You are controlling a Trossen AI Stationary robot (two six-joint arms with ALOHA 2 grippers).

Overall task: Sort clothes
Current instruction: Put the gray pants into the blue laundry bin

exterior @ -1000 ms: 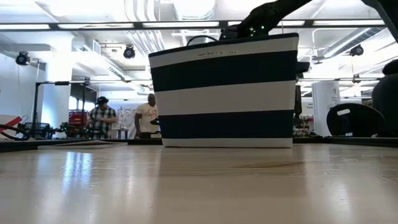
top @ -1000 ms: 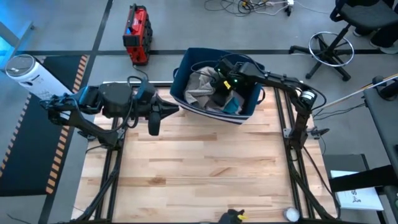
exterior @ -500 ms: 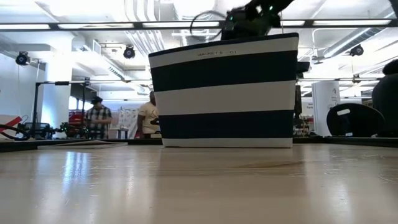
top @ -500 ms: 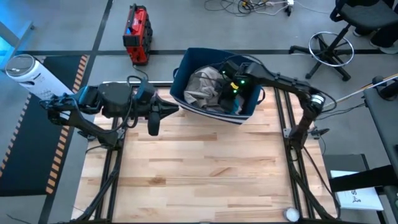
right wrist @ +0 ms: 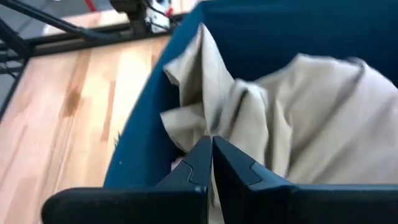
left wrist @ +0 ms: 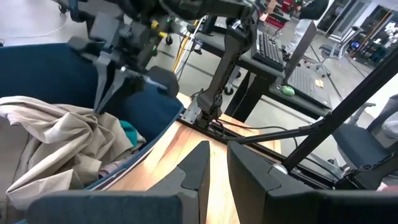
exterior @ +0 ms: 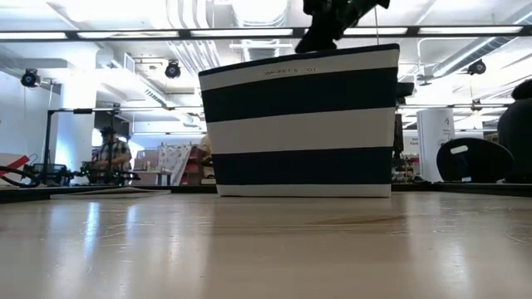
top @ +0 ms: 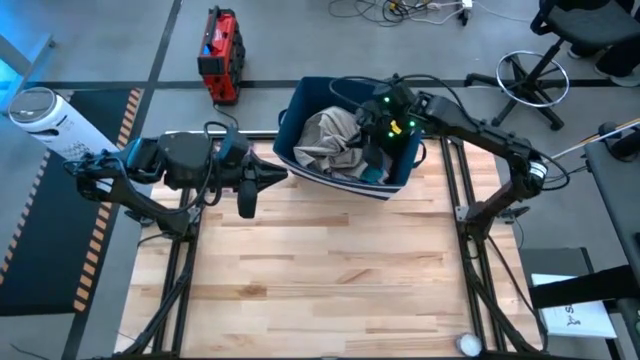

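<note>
High view showed the right tool [top: 372,138] over the bin [top: 300,110], higher than it was a second before. Back then it was down low among the clothes [top: 330,140]; half a second ago it was already coming up. Now the right arm stretched out more, and the grey-beige cloth [top: 325,135] looked pulled up a bit toward the tool.

In the right wrist view the two fingers [right wrist: 199,163] were pressed close together with the grey-beige cloth [right wrist: 261,118] right at their tips — so the tool seemed to be pinching that cloth, though the pinch itself was hard to see. The left wrist view showed the same right tool [left wrist: 106,87] with its tips down at the cloth [left wrist: 62,137].

The clothes were all in the bin, at the far edge of the tabletop [top: 320,270]. A bit of teal [top: 372,172] peeked out near the bin's front wall. None lay on the wood yet.

The left tool [top: 247,200] waited above the tabletop beside the bin, its fingers close together and holding nothing.

I think the first piece was being lifted out — sorting had only just begun.
</note>
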